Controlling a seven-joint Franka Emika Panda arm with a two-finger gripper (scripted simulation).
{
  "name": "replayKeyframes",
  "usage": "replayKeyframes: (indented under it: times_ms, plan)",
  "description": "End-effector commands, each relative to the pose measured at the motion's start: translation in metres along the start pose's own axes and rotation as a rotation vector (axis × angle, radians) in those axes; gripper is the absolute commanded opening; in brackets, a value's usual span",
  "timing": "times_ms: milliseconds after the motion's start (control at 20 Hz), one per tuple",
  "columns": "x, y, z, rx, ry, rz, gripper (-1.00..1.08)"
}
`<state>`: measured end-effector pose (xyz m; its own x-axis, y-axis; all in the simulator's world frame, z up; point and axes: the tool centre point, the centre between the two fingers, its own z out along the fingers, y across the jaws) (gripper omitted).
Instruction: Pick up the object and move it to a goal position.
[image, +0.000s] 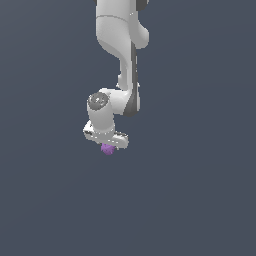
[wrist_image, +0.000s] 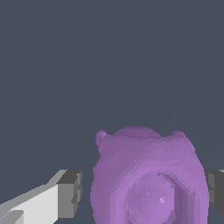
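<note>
The object (image: 107, 149) is a small purple bumpy lump that peeks out just beneath my white gripper (image: 106, 144) in the exterior view. In the wrist view the object (wrist_image: 148, 179) fills the space between the two fingers. One grey finger pad (wrist_image: 70, 192) stands a narrow gap away from it. The other pad (wrist_image: 215, 191) sits right at its opposite edge. My gripper (wrist_image: 144, 194) straddles the lump with its jaws still parted. No goal marker shows in either view.
The white arm (image: 122, 45) reaches down from the top of the exterior view. A plain dark grey surface (image: 200, 200) lies all around.
</note>
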<state>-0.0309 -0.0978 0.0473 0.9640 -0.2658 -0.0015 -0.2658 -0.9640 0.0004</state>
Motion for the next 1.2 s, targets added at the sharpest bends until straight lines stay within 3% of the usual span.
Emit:
replayKeyframes:
  times_ms: [0,100,150,750,1150]
  plan:
    - [0.001,0.0,0.005,0.0,0.002,0.001,1.0]
    - [0.001,0.0,0.006,0.0,0.002,0.001,1.0]
    - [0.001,0.0,0.006,0.0,0.002,0.001,-1.0]
    - [0.002,-0.001,0.004,0.001,0.003,0.001,-1.0]
    - [0.007,-0.038,-0.022,0.0,0.003,0.001,-1.0]
